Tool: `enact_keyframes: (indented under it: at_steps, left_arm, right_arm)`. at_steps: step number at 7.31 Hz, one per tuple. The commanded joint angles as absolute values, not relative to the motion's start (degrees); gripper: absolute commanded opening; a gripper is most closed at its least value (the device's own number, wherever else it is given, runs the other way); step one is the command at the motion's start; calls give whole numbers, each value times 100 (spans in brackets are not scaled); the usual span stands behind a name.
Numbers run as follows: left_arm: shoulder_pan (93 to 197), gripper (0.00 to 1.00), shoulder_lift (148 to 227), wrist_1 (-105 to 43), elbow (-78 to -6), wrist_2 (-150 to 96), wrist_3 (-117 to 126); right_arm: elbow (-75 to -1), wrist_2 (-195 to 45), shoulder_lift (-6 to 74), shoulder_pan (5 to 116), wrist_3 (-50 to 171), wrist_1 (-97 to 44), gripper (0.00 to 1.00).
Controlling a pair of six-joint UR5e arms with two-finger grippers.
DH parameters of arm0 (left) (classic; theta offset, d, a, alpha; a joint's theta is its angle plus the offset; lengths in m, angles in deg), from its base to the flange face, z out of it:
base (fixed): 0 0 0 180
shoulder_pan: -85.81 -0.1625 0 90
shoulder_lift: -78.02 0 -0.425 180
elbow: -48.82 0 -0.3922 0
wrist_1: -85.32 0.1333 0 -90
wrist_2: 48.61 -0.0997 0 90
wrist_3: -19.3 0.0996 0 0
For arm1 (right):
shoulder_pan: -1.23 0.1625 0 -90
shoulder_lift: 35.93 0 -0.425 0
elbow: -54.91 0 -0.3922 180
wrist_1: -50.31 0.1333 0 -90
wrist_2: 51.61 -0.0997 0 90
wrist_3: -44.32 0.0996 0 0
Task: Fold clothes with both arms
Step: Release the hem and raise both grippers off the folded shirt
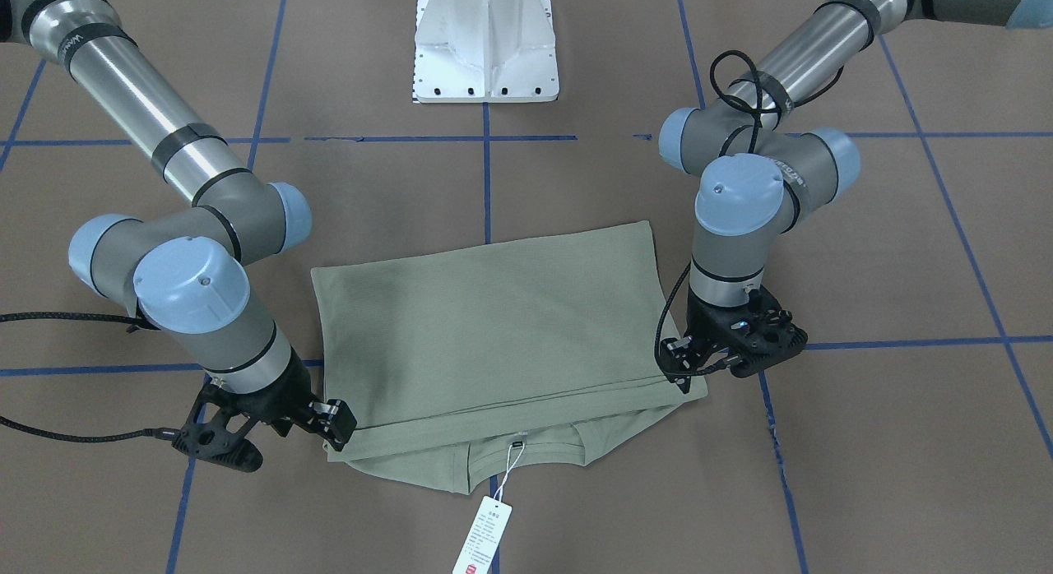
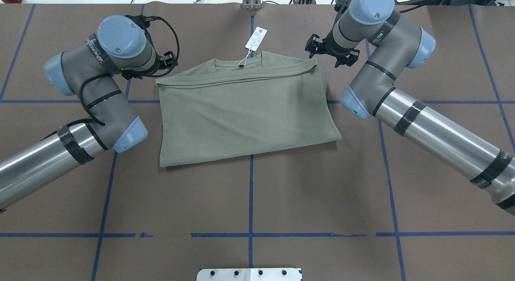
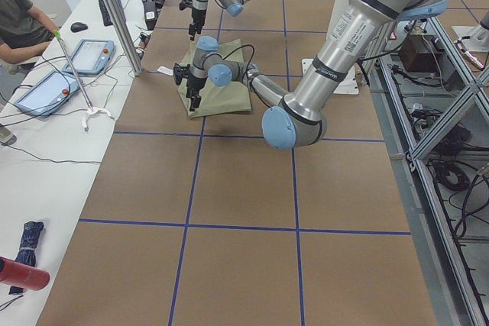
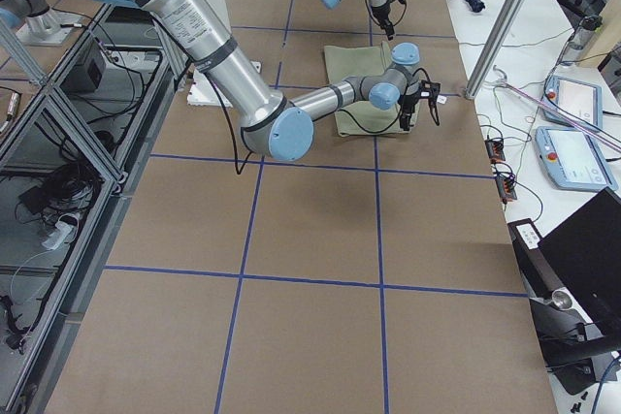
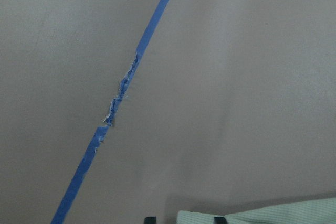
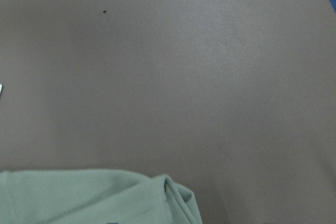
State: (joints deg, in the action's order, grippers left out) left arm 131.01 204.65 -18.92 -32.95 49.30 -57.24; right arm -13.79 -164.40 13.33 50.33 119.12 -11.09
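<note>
The clothes are one sage-green shirt (image 2: 241, 112) lying folded on the brown table, its lower half turned up toward the collar. A white hang tag (image 2: 256, 38) on a string sticks out past the collar. My left gripper (image 1: 681, 375) points down at one far corner of the folded layer. In the left wrist view its two fingertips (image 5: 150, 219) stand apart with the shirt edge (image 5: 262, 216) between them. My right gripper (image 1: 336, 426) sits at the opposite far corner. The right wrist view shows mostly bare table and a shirt corner (image 6: 173, 195), but the gripper is open.
The white pedestal base (image 1: 485, 48) stands at the robot's side of the table. Blue tape lines (image 2: 251, 192) cross the brown surface. Beyond the table's far edge a side bench holds tablets (image 3: 46, 89), and a person (image 3: 19, 20) sits there.
</note>
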Motion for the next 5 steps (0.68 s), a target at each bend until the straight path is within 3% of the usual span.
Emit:
enact_keyframes:
  at_steps: [1,3,5]
  left_arm:
    - [13098,100,20432,-1683,-3703,4939,-5725]
    - [13098,100,20388,-1376,-4116,4939,-5734]
    - [13081,100,20388,-1321,-4188,4939,-5769]
  right_arm:
    - [-2712,-16508,2370,4669,11964,-1165,100]
    - [-3619,-16455,3224,4405,11982,-1165,100]
    - [-3870,-16159,3517,4019,11982,-1165,100]
